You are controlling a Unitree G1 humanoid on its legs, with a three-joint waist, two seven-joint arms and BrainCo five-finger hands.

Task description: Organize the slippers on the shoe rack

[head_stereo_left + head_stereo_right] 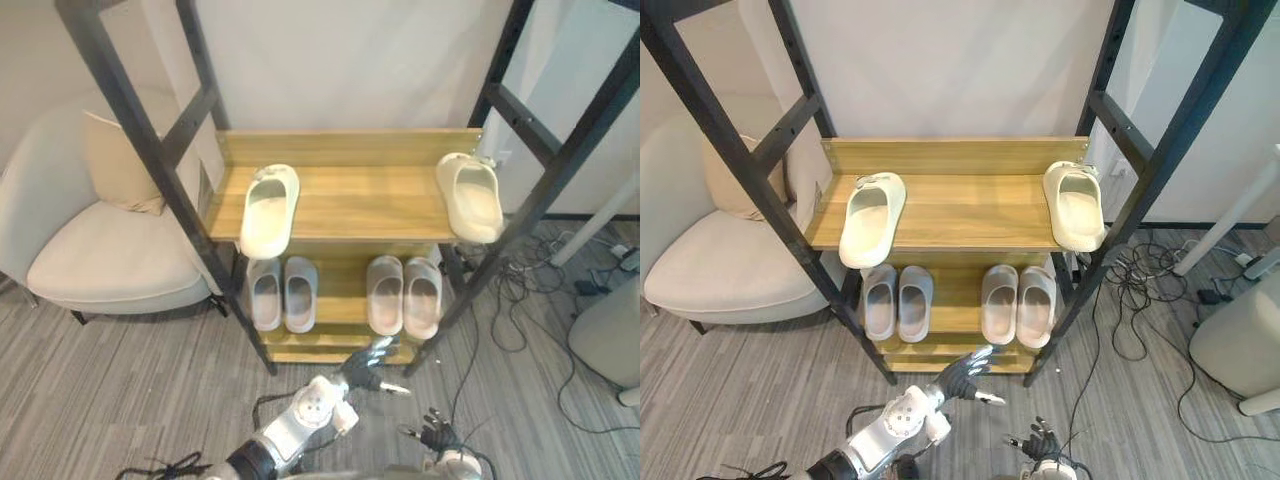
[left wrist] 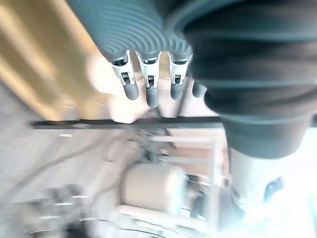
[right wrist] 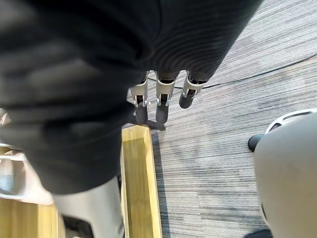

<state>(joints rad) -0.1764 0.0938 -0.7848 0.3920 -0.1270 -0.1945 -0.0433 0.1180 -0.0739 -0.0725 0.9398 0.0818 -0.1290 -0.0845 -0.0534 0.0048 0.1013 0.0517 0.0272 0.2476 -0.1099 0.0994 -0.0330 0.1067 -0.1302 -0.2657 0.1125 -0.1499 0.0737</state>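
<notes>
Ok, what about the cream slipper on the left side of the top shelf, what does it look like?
The left cream slipper is a chunky, smooth slide, pale cream all over, and looks like soft foam. It lies sole down on the wooden top shelf, a little askew, with its near end poking out over the shelf's front edge. Nothing touches it but the shelf. The right cream slipper sits far off at the shelf's other end.

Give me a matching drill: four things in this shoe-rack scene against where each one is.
1 cream foam slippers
2 grey foam slippers
3 beige cushioned armchair
4 left hand

a lower shelf, in two pairs
b beside the black-framed wooden shoe rack, robot's left
c top shelf, far apart
d low before the rack

Pairs: 1-c, 2-a, 3-b, 4-d
</notes>
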